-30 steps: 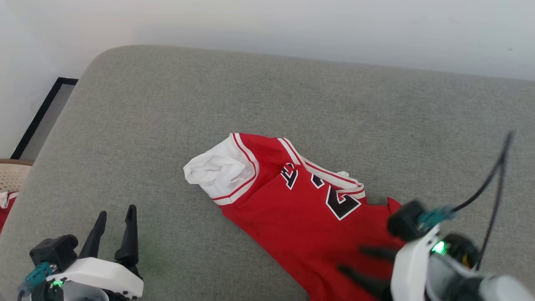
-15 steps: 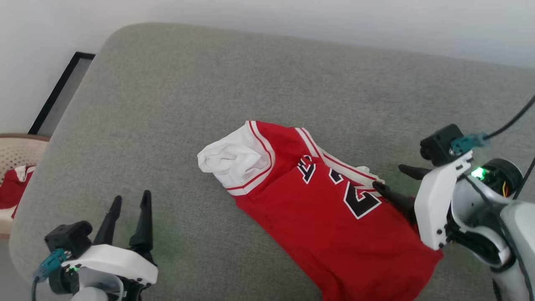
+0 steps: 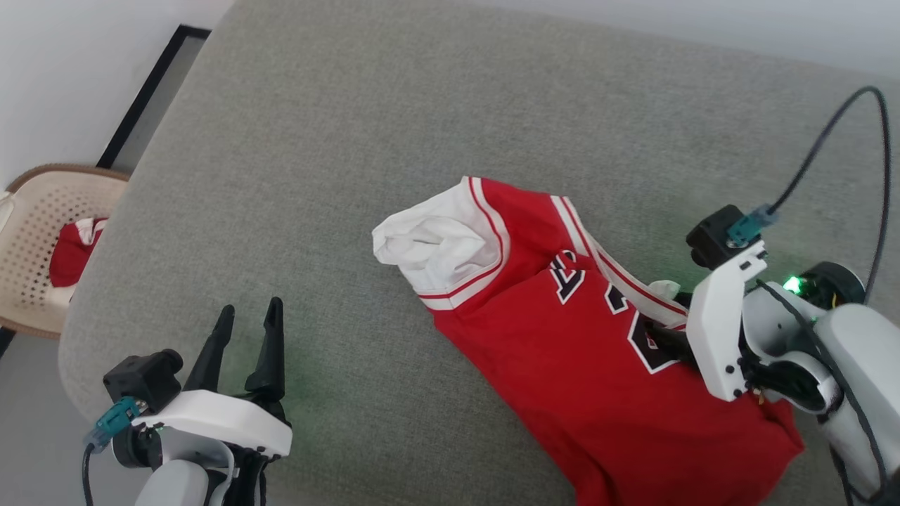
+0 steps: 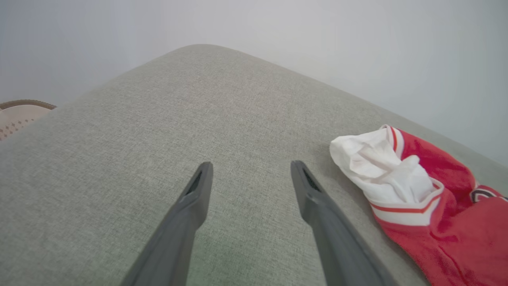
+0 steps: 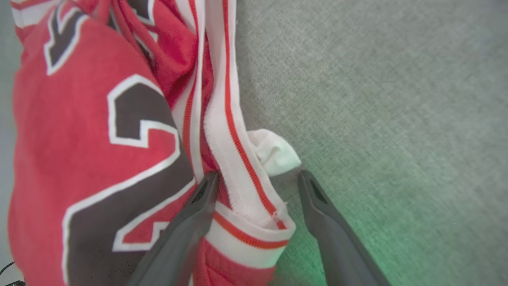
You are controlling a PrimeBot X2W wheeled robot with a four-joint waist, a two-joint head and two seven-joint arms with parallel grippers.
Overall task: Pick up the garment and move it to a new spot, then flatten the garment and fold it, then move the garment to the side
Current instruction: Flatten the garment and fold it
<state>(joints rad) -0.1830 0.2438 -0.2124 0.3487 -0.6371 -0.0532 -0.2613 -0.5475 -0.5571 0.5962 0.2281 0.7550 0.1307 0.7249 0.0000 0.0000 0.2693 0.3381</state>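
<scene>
The garment [image 3: 562, 337] is a red T-shirt with a white sleeve and dark, white-outlined letters. It lies crumpled on the grey cushion [image 3: 351, 140]. My right gripper [image 5: 258, 174] is open at the garment's right edge. One of its fingers is over the lettered red cloth and the other over the bare cushion. The red-white striped trim [image 5: 238, 159] runs between them. In the head view the right gripper [image 3: 668, 309] is partly hidden by its white wrist. My left gripper [image 3: 250, 309] is open over bare cushion, well left of the white sleeve [image 4: 381, 167], with nothing between its fingers [image 4: 251, 165].
A beige perforated basket [image 3: 28, 211] stands off the cushion's left edge with red cloth [image 3: 70, 246] in it. A black-framed panel [image 3: 148, 98] runs along the white wall at the far left. A black cable [image 3: 830, 140] loops up from my right wrist.
The head camera has shifted, so the whole scene slid right. My right gripper has moved from the garment's lower red body up to its striped trim at the right edge. The left gripper has stayed put.
</scene>
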